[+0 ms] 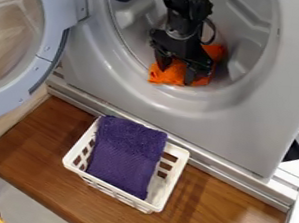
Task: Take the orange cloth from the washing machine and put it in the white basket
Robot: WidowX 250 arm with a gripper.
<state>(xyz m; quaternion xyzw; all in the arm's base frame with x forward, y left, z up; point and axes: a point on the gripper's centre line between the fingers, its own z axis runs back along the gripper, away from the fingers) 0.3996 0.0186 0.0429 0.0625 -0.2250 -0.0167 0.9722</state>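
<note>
Orange cloth point(175, 74) partly behind arm point(183, 17)

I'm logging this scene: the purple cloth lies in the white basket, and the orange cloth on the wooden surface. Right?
No: the camera view shows the orange cloth inside the washing machine; the purple cloth lies in the white basket.

A brown wooden surface point(226, 212) adjoins what looks like pale flooring point(28, 205).

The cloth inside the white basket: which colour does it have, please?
The cloth is purple, as the camera view shows.
</note>
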